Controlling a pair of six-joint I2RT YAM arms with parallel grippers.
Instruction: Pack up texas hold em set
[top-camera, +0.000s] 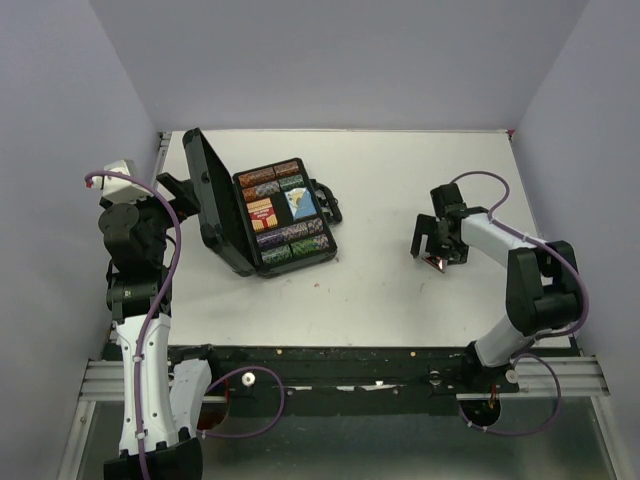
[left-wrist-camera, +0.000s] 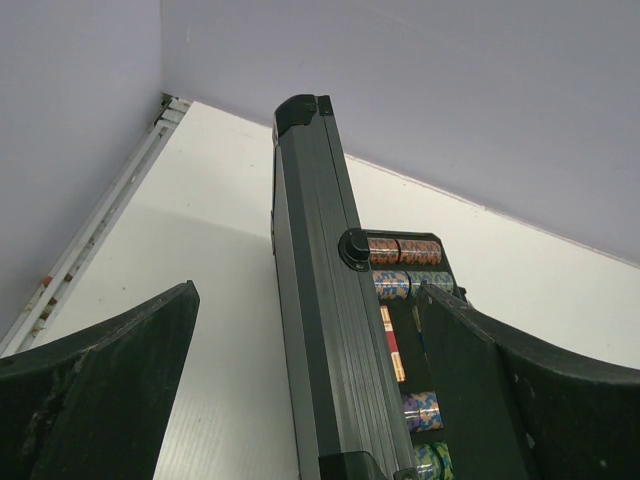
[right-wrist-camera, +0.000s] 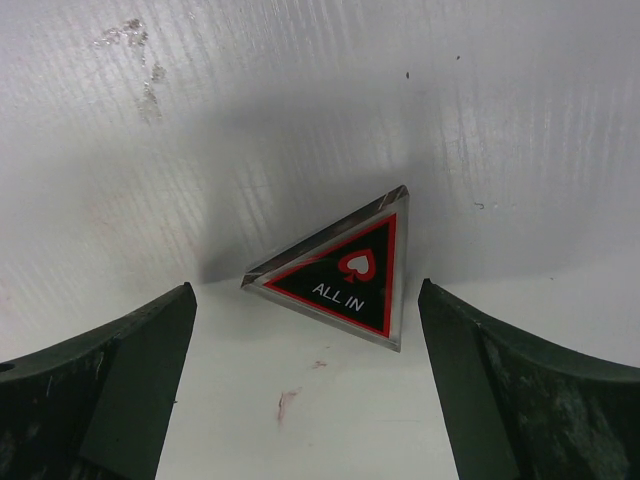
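The black case (top-camera: 285, 215) lies open on the left half of the desk (top-camera: 380, 290). Its tray is filled with rows of chips (top-camera: 290, 235) and two card decks (top-camera: 261, 211), and its lid (left-wrist-camera: 320, 330) stands nearly upright on the left side. The left gripper (top-camera: 180, 190) is spread wide with the lid's edge between its fingers; I cannot tell whether either finger touches it. Well apart, on the right, the right gripper (top-camera: 438, 248) hangs wide open over a flat triangular "ALL IN" marker (right-wrist-camera: 345, 275) lying loose on the desk between its fingers. The main risk appears to be order: if the left arm tips the lid down before the marker is in the tray, the set gets shut incomplete. The marker looks thin and low, so fingers closing on its slanted edges could squeeze it out sideways or scrape the desk. A hard push on the lid could also slide the whole case and shake the chips loose.
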